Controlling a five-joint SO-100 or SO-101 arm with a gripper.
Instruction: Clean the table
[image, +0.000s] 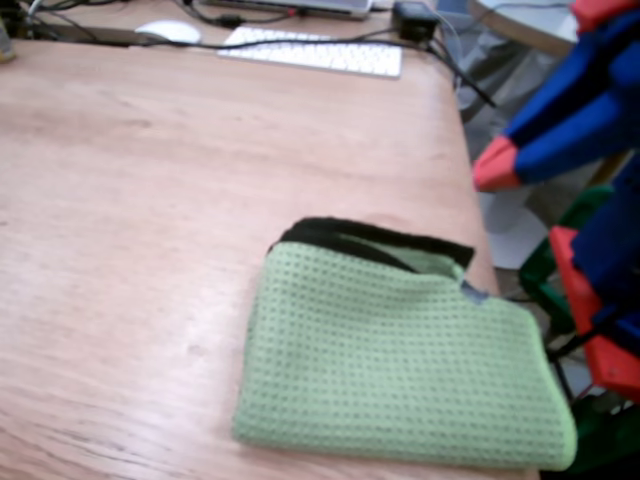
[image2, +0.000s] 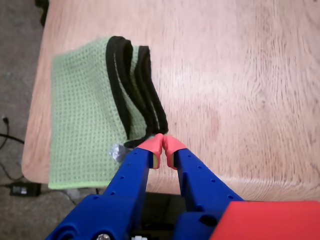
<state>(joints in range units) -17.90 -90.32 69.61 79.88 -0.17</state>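
The reddish-brown wooden table (image: 150, 200) fills most of the fixed view and also shows in the wrist view (image2: 240, 75). A folded green waffle cloth (image: 400, 360) with black edging lies near the table's right front edge. In the wrist view the cloth (image2: 82, 110) lies at the left by the rounded corner. My blue gripper with red tips (image: 493, 165) is in the air just past the table's right edge. In the wrist view the gripper (image2: 163, 145) is shut with its tips together and empty, just over the cloth's black-edged corner.
A white keyboard (image: 315, 50), a white mouse (image: 168, 30), a black adapter (image: 412, 20) and cables lie at the table's far edge. A pale grey round table (image: 520, 20) stands beyond. The floor with a power brick (image2: 22, 189) lies past the table edge.
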